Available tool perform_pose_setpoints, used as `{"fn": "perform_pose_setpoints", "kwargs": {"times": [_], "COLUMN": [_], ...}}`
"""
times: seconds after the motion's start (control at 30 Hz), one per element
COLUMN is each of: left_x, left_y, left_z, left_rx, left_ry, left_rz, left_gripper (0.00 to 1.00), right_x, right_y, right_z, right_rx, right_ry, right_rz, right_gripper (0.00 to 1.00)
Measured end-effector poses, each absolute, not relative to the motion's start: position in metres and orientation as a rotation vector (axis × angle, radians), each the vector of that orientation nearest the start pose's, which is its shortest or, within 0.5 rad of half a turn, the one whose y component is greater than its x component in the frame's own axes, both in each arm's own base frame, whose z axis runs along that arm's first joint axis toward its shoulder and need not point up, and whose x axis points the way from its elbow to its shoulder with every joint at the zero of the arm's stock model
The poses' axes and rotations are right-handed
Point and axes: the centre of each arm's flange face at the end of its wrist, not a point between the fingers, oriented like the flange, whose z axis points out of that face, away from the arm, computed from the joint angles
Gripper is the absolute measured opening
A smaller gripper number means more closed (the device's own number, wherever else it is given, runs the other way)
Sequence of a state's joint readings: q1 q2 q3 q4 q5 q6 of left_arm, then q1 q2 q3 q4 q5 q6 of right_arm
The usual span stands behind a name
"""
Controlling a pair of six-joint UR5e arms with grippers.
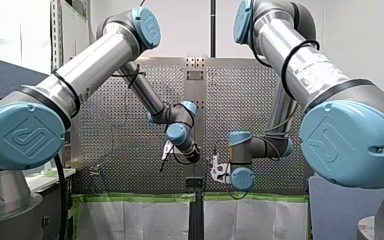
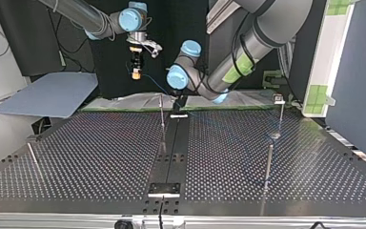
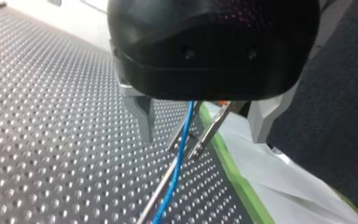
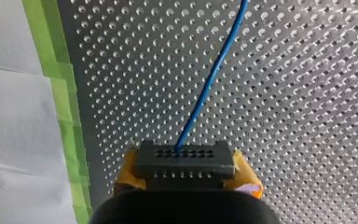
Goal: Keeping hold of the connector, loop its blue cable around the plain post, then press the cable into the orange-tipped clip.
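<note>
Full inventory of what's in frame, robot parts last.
Connector: one, black, clamped between yellow pads.
Cable: one, blue, from connector across table, passing through my left gripper.
Orange-tipped clip: one, metal, just ahead of my left gripper.
Posts: four in top view, silver, spread over table.
Table: one, perforated metal.
Green tape: strip along table edge.
Grey board: one, off table at top view's left.
My right gripper: shut on connector.
My left gripper: black, metal fingers, open around cable.
</note>
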State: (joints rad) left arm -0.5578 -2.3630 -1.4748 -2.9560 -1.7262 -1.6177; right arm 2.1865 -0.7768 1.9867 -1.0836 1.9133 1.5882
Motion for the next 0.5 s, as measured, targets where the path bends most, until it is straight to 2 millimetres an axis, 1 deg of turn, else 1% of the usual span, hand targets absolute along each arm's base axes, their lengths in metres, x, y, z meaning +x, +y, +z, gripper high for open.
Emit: {"fn": "perform_pose_setpoints", "kwargs": {"times": [0.5], "left_x": [0.472], "left_y": [-0.448], "left_z": [0.073], "left_rx": [0.499], "left_ry": [2.02], "left_rz": [-0.184], "left_gripper": [1.0], "right_x": [0.395], "right_y": [-0.365], "right_z": [-0.016], "right_rx": [1.563], "right_ry": [-1.066], "right_rz": [1.357], "right_gripper": [0.0]}}
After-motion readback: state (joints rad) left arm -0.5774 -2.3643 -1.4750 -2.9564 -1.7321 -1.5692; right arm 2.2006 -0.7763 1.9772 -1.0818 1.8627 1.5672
